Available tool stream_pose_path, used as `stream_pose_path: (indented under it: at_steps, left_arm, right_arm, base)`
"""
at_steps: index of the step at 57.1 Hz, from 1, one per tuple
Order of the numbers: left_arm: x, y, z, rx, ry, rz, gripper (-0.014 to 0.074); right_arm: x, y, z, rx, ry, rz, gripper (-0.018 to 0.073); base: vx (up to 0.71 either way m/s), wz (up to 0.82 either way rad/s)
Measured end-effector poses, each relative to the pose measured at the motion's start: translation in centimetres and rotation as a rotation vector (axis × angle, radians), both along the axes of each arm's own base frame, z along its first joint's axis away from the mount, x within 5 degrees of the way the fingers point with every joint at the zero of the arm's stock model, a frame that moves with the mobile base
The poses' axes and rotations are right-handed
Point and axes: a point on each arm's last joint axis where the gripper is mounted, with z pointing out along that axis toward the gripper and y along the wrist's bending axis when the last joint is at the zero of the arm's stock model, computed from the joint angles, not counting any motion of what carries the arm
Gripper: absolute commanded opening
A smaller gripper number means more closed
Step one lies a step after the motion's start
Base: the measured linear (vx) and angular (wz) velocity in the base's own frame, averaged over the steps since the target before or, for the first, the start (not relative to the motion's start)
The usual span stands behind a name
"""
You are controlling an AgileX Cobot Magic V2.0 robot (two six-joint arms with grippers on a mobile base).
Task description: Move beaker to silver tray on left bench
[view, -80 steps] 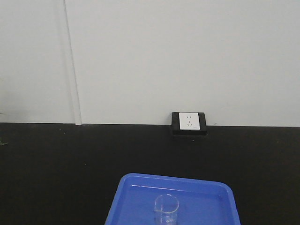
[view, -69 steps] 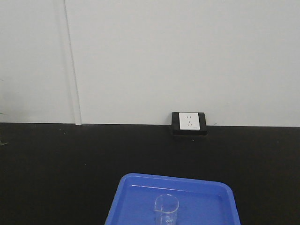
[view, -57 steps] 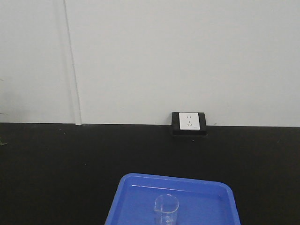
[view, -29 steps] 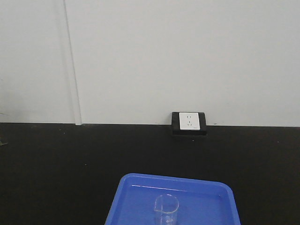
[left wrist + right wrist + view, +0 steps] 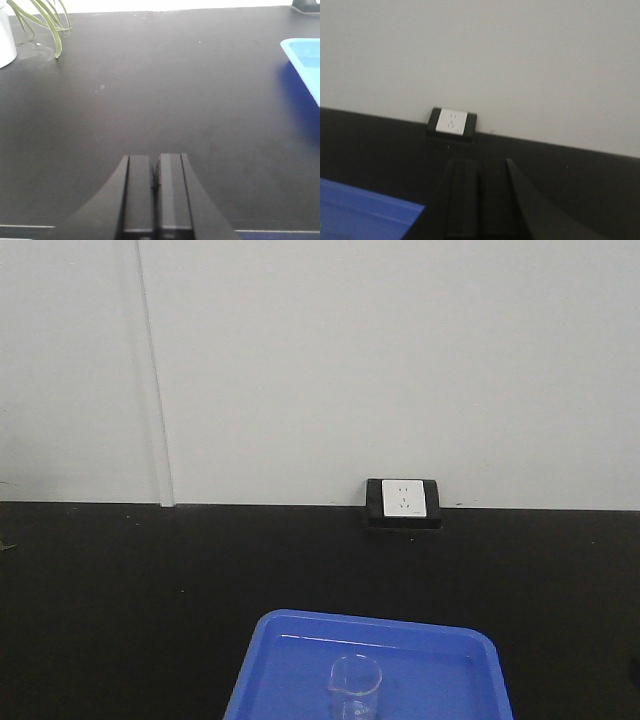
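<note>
The beaker (image 5: 354, 686), small and of clear glass, stands upright inside a blue plastic tray (image 5: 290, 660) at the bottom of the front view, partly cut off by the frame edge. My left gripper (image 5: 155, 160) is shut with nothing between its fingers, low over the black benchtop, left of the tray's corner (image 5: 302, 60). My right gripper (image 5: 479, 164) is shut and empty too, above the benchtop with the blue tray's edge (image 5: 365, 210) at its lower left. The silver tray is out of view.
A black-framed white wall socket (image 5: 403, 502) sits where the black benchtop (image 5: 150, 590) meets the white wall. A white pot with green leaves (image 5: 30, 22) stands at the far left in the left wrist view.
</note>
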Motion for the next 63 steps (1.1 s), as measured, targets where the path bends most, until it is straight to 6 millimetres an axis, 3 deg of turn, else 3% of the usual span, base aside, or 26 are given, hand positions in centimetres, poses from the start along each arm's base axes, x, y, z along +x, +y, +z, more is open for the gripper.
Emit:
stream_pose_path:
  at_steps: [7,15,22,30,34,51,58,63]
  left_arm:
    - [0.0,0.0,0.0,0.000,0.000,0.000,0.0001]
    - [0.0,0.0,0.0,0.000,0.000,0.000,0.0001]
    - [0.0,0.0,0.0,0.000,0.000,0.000,0.0001]
    - [0.0,0.0,0.0,0.000,0.000,0.000,0.0001]
    - [0.0,0.0,0.0,0.000,0.000,0.000,0.0001]
    - [0.0,0.0,0.0,0.000,0.000,0.000,0.0001]
    - [0.0,0.0,0.0,0.000,0.000,0.000,0.0001]
    - [0.0,0.0,0.0,0.000,0.000,0.000,0.0001]
  right_arm:
    - [2.2,0.2,-1.7,-0.001,0.051,0.014,0.0033]
    - [3.6,0.4,-2.8,0.004,0.066,0.025,0.0145]
    - [4.4,0.4,-3.7,0.027,0.097,0.024,0.0340]
    - [5.3,0.5,-5.1,0.082,0.154,0.015,0.0628]
    - [5.8,0.5,-5.7,0.098,0.173,0.014,0.0720]
    - [7.5,1.3,-7.8,0.175,0.205,0.070,0.0695]
    - [8.4,4.1,-9.6,0.098,0.212,0.281,0.0673]
    - [8.9,6.8,-12.1,0.068,0.251,0.448,0.0662]
  base:
    - [0.00,0.00]
    - [0.00,0.00]
    - [0.00,0.00]
    - [0.00,0.00]
    - [0.00,0.00]
    - [0.00,0.00]
    - [0.00,0.00]
    - [0.00,0.00]
